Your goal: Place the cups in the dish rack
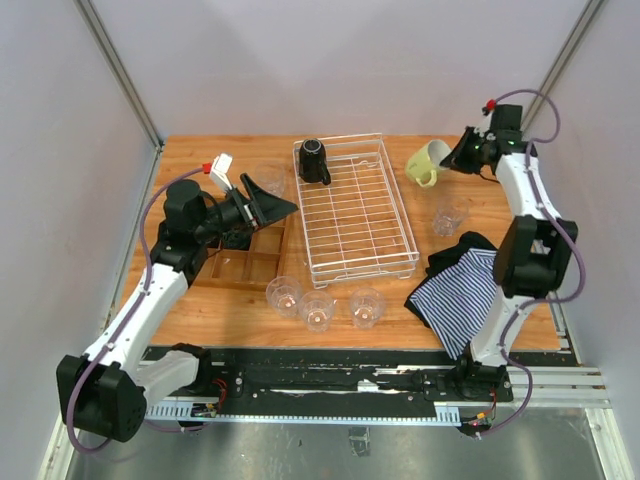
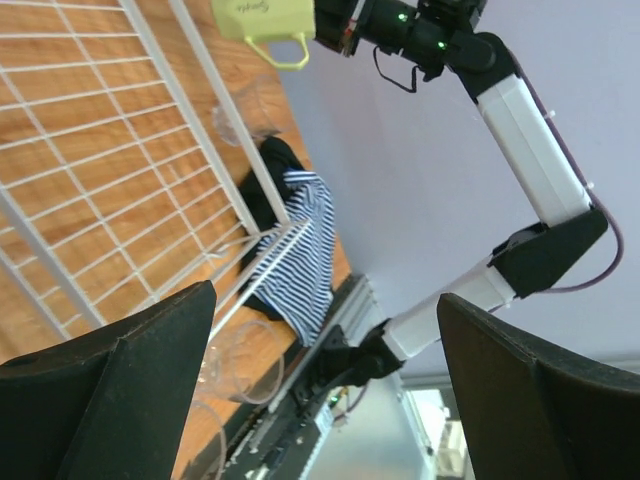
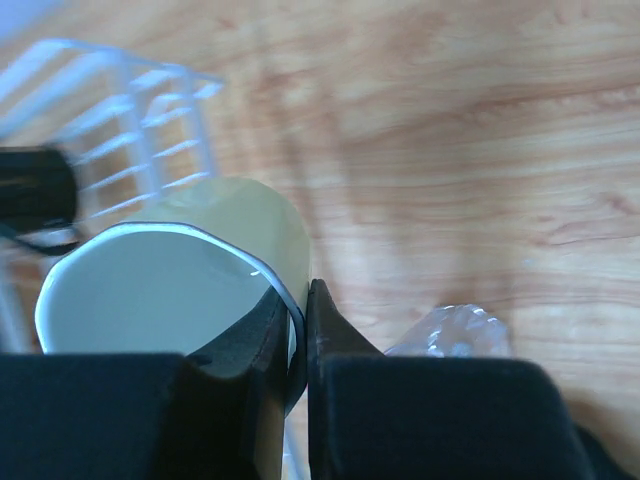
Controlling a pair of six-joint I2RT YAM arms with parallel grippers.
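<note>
**Right gripper clamps the yellow-green mug beside the rack**

Black fingers (image 3: 250, 370) of the right gripper (image 3: 298, 340) fill the bottom of the right wrist view. They are pinched tight on the wall of the pale yellow-green mug (image 3: 200, 250), one finger inside its white bore and one outside. The mug is tilted with its mouth toward the wrist. It sits on the rack side of this hand, just off the far right corner of the dish rack (image 1: 362, 262). One clear tumbler (image 1: 450, 217) stands on the table (image 1: 200, 300), nearer the arm bases than this hand. A striped cloth (image 1: 460, 290) lies past the tumbler, against the right arm.

The left gripper (image 1: 270, 205) hangs with its jaws spread wide and holds nothing. It is beside the rack's left wall, over the wooden tray (image 1: 255, 255). The black mug (image 1: 313, 160) stands inside the rack in its far left corner, just beyond this open hand. Three more tumblers (image 1: 318, 309) stand in a row outside the rack's near wall, between the left hand and the arm bases.
</note>
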